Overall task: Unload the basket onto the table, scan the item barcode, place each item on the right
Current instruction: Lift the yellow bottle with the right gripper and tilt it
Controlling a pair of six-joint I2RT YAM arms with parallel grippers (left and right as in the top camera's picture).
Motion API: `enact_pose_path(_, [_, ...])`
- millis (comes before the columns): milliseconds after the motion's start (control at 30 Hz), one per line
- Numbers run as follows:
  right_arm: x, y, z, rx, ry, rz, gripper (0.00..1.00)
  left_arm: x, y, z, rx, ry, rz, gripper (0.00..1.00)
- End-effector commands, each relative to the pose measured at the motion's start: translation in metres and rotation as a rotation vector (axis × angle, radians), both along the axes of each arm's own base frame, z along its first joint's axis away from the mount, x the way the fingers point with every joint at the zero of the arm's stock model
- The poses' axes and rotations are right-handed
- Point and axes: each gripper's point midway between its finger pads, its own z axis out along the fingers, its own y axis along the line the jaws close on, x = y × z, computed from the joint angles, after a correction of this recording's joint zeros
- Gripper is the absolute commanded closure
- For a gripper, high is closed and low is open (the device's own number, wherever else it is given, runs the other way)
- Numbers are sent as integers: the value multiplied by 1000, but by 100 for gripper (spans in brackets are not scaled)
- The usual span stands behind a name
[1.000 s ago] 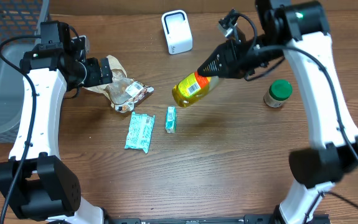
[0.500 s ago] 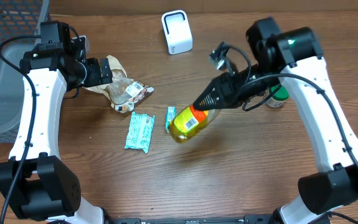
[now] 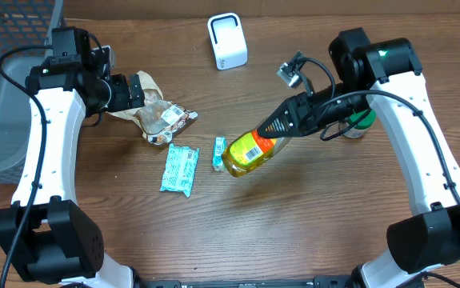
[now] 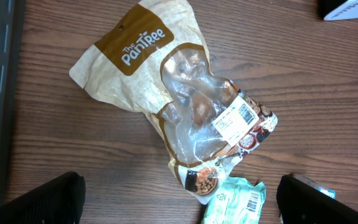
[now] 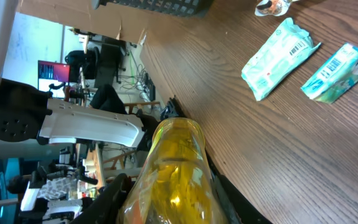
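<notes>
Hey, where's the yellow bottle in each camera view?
Overhead: yellow bottle at centre, tilted, right of the large teal packet.
Left wrist: not in it.
Right wrist: yellow bottle at bottom centre, close up.
Shared landmark: large teal packet at left wrist's bottom edge, large teal packet at right wrist's upper right.

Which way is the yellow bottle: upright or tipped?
Tipped. The yellow bottle slants from the right pincer, its barcode label facing up.

Legible on the tan paper-and-clear-film snack bag (image 4: pixel 179 106): brand "The panTree", white lettering on its brown upper panel. Its white sticker (image 4: pixel 233 119) bears a barcode; the small print is unreadable. Barcodes also sit on the yellow clear plastic bottle (image 3: pixel 248 154) and the mint-green foil packet (image 5: pixel 278 50); digits too small to read.
</notes>
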Motion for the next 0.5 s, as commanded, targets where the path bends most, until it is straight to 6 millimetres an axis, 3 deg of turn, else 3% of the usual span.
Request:
enact_pose_path(0, [-2,3,13,63,-19,5,68,1,-5,3,2,-12,-38,0])
enact_pose_path(467, [-2,4,13,64,-21,4,68,1,-5,3,2,-12,-38,0])
